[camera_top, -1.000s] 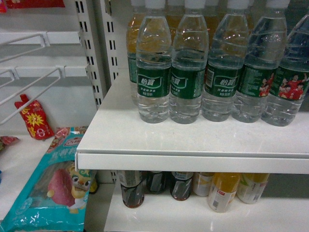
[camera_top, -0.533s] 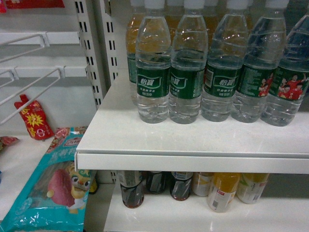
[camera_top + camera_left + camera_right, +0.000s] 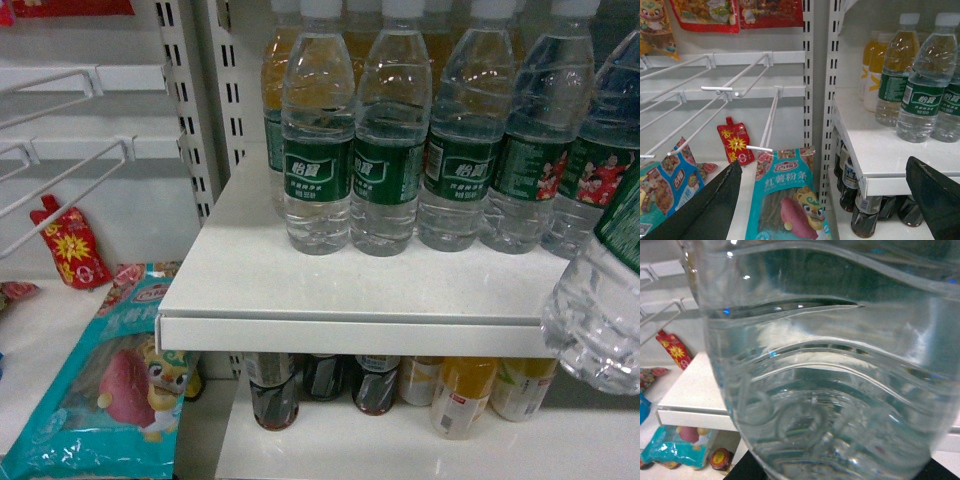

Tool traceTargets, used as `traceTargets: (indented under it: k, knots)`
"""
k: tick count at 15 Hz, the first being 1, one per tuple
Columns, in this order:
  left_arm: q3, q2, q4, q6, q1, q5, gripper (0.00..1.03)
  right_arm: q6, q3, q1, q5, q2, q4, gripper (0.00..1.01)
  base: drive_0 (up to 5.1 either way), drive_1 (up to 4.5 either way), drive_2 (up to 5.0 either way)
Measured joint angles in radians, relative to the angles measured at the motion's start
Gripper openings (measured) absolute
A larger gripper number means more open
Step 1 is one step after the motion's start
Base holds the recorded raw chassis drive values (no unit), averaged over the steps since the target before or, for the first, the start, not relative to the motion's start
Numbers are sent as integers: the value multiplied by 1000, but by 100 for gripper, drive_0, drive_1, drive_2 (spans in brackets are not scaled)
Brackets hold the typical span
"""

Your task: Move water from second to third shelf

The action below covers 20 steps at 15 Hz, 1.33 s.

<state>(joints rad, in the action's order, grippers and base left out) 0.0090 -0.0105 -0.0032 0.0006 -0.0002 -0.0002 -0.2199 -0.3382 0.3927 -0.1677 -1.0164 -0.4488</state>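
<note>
A clear ribbed water bottle (image 3: 598,310) with a green label leans in at the right edge of the head view, in front of the white shelf (image 3: 350,285). It fills the right wrist view (image 3: 830,365). My right gripper (image 3: 840,473) is shut on it; only dark fingertips (image 3: 747,471) show at the bottom corners. A row of the same green-labelled water bottles (image 3: 318,150) stands at the back of that shelf. My left gripper (image 3: 820,200) hangs open over the left bay, holding nothing.
Dark cola bottles (image 3: 272,392) and yellow drinks (image 3: 462,395) stand on the shelf below. A teal snack bag (image 3: 110,390) lies in the left bay under white wire hooks (image 3: 60,170), beside a small red packet (image 3: 68,245). A slotted upright (image 3: 190,110) divides the bays.
The held water bottle has come into the head view from the right edge; it was not in sight half a second ago. Nothing else has moved.
</note>
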Motion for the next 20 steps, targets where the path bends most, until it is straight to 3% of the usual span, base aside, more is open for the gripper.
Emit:
traceTargets:
  k: [7,10,18,20]
  knots:
    - [0,0,0,0,0,0,98,40,-109,-1,0,-298,-164,39,0,0,0]
    - [0,0,0,0,0,0,98,82,-178,-16,-16,-447,-203,39,0,0,0]
    - [0,0,0,0,0,0,98,81,-320,-27,-38,-612,-238,39,0,0,0]
    - [0,0,0,0,0,0,98,61,-364,-34,-37,-642,-216,39,0,0,0]
